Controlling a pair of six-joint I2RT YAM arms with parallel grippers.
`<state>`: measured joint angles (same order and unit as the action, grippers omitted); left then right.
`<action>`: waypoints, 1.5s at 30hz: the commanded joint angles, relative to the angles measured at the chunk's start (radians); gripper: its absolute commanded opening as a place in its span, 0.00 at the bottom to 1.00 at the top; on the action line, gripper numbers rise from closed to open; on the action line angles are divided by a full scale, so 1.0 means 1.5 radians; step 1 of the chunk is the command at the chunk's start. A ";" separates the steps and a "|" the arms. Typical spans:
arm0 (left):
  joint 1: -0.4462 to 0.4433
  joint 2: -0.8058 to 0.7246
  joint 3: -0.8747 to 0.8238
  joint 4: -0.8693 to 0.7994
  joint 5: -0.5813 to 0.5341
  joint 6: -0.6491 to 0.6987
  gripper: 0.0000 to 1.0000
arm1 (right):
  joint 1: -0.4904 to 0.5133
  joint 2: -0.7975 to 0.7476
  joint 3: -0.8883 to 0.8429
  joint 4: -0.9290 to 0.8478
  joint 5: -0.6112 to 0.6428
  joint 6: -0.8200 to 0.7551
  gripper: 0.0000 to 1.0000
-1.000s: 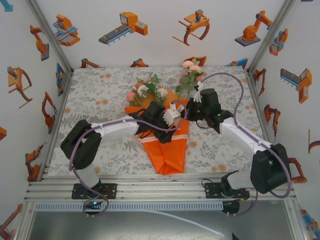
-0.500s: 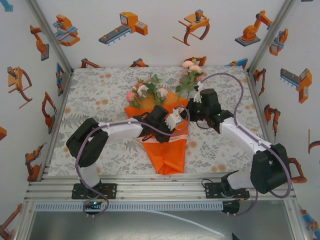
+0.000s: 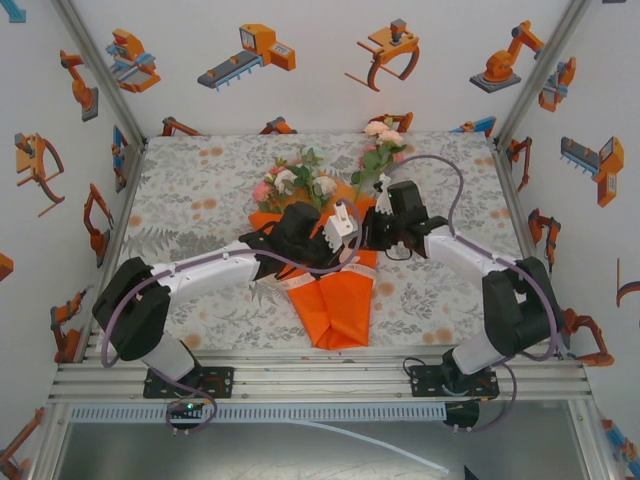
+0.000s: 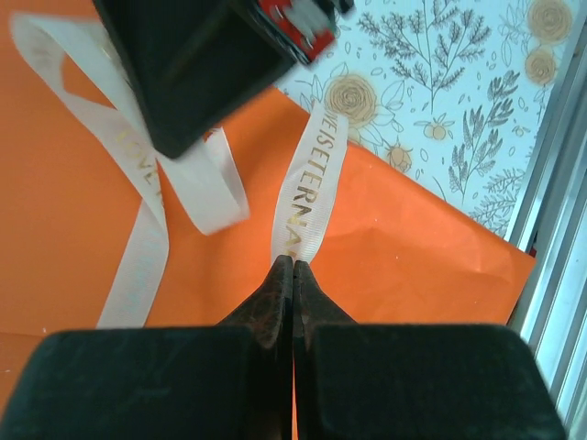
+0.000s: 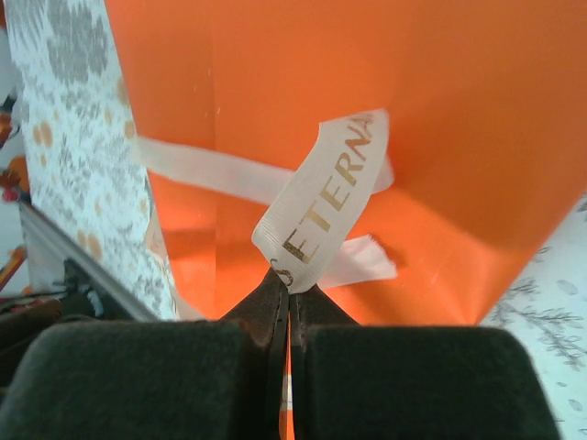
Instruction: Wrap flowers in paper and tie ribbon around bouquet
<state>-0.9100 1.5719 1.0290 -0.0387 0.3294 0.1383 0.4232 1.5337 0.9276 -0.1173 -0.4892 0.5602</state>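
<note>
Pinching the ribbon in the fully closed left claw, just ahead of its tips, held up above the paper. Clamping another stretch in the tightly closed right claw, paper directly beyond. Leaving the flowers past both claws.

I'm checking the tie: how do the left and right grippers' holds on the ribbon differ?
The left gripper holds ribbon running straight over the paper; the right gripper holds ribbon arching up and bending back. Left grips it centred; right, near one corner. Both jaws are shut on it.
</note>
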 commanded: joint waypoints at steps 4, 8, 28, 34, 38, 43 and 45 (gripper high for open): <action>-0.001 -0.002 0.003 0.036 -0.040 -0.024 0.00 | -0.006 -0.064 -0.017 -0.168 -0.119 -0.108 0.15; 0.000 0.011 0.006 0.085 -0.057 -0.060 0.00 | -0.026 -0.098 0.020 -0.219 -0.087 -0.115 0.37; 0.005 0.157 0.098 0.179 -0.105 -0.166 0.00 | 0.121 -0.340 -0.226 -0.028 0.372 0.331 0.38; 0.010 0.167 0.093 0.186 -0.100 -0.174 0.00 | 0.145 -0.247 -0.191 -0.024 0.444 0.415 0.55; 0.011 0.167 0.090 0.182 -0.097 -0.173 0.00 | 0.145 -0.197 -0.188 0.010 0.455 0.414 0.61; 0.013 0.158 0.085 0.175 -0.091 -0.163 0.00 | 0.145 -0.148 -0.169 0.003 0.478 0.370 0.59; 0.013 0.159 0.085 0.171 -0.093 -0.162 0.00 | 0.145 -0.137 -0.170 0.007 0.473 0.368 0.49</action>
<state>-0.8951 1.8137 1.1481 0.2161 0.1761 -0.1036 0.6357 1.3121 0.6449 -0.1307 0.1722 1.1271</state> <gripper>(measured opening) 0.008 0.523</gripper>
